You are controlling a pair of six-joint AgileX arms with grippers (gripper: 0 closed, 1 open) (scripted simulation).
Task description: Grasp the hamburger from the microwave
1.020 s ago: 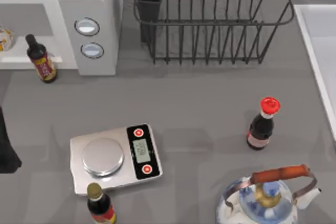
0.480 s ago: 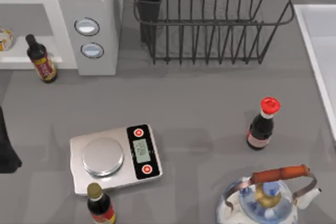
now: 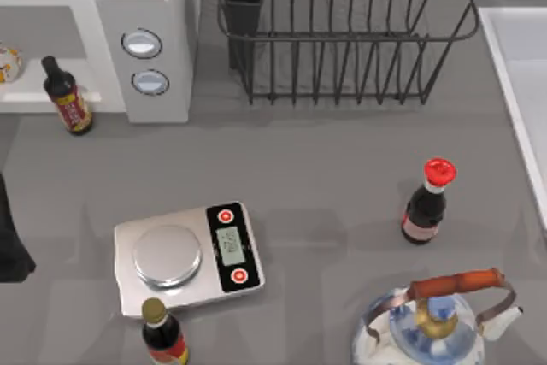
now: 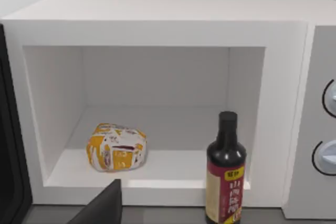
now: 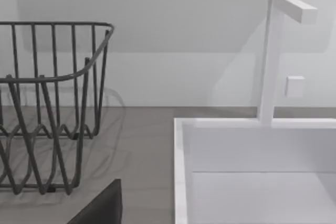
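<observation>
The hamburger (image 4: 116, 147) lies inside the open microwave (image 4: 157, 24), on the cavity floor towards its left wall, and is untouched. The microwave stands at the far left corner of the worktop (image 3: 325, 160). A sauce bottle (image 4: 226, 171) stands upright just in front of the cavity opening, near its right side and apart from the hamburger.

The approach step is judged to be in hand: the left arm (image 3: 10, 241) is seen at the worktop's left edge, its wrist camera facing the cavity. Whether either gripper's jaws are apart or together cannot be told.

A reach into the cavity is called for next, kept left of the bottle, with the jaws spread around the hamburger before closing.
</observation>
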